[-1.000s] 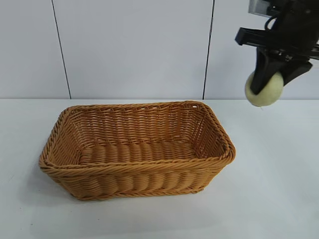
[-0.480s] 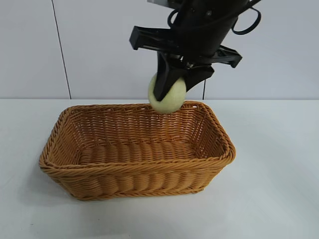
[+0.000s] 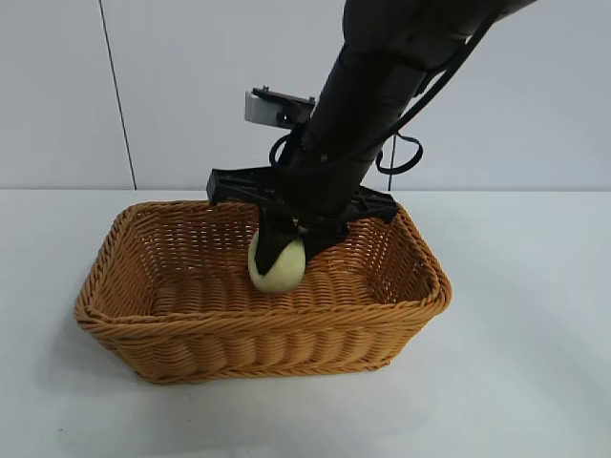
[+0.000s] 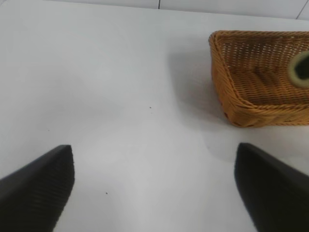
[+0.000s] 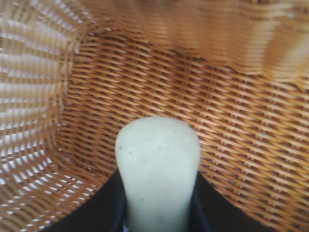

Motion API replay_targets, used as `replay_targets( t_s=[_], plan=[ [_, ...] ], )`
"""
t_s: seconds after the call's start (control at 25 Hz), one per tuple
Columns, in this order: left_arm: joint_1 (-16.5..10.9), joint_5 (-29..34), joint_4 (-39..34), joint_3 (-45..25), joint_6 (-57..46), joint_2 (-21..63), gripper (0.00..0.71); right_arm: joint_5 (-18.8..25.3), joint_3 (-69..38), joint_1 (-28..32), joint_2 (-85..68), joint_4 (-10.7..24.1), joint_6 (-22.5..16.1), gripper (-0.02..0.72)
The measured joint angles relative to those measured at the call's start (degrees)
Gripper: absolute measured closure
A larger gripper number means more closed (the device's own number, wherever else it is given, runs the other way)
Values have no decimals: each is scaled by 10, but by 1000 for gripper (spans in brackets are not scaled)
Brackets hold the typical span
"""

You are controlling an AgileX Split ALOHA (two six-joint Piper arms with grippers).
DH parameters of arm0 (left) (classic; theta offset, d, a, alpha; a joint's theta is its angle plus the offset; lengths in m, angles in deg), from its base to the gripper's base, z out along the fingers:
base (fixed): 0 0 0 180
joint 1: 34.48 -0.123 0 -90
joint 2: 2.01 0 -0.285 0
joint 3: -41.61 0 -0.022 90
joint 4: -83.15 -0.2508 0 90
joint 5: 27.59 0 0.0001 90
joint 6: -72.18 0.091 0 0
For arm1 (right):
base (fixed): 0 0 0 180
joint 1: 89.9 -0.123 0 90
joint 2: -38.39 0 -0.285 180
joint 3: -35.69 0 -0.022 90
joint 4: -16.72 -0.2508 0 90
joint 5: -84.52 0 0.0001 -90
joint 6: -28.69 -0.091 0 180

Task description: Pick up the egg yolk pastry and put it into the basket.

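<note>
Reaching into the basket: right gripper (image 3: 283, 250), pointed steeply down from above the far rim.
Right fingers: narrow, one on each side of the pastry (image 3: 277, 265); the pale dome sits between them, and in the right wrist view (image 5: 158, 176) their dark inner faces press both its flanks.
Pastry place: at the fingertips, inside the basket (image 3: 143, 329), below rim level, roughly mid-floor toward the far wall. Cannot tell whether its base touches the weave.
Basket: wicker, orange-brown, braided rim, upright on the white counter (image 3: 535, 363); walls rise on all sides of the right fingers.
Left gripper (image 4: 154, 186): parked well apart from the basket, hovering over bare counter.
Left fingers (image 4: 38, 186): spread wide, nothing between them; the basket's near corner (image 4: 241, 104) lies ahead of them and off to one side, with the pastry (image 4: 300, 70) just showing over its rim.
</note>
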Motion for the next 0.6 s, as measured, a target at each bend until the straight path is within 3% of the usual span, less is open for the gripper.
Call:
replay_targets(
  t_s=[0.16, 0.24, 0.32, 0.52, 0.6],
  plan=[
    [0, 0, 0, 0, 0, 0, 15, 20, 6, 0, -1, 1, 2, 186],
    [0, 0, 0, 0, 0, 0, 15, 52, 23, 0, -2, 10, 7, 111],
    [0, 0, 0, 0, 0, 0, 15, 96, 53, 0, -7, 39, -1, 80],
    [0, 0, 0, 0, 0, 0, 15, 236, 170, 0, -13, 159, -51, 71],
    [0, 0, 0, 0, 0, 0, 15, 275, 207, 4, -14, 186, -59, 71]
  ],
)
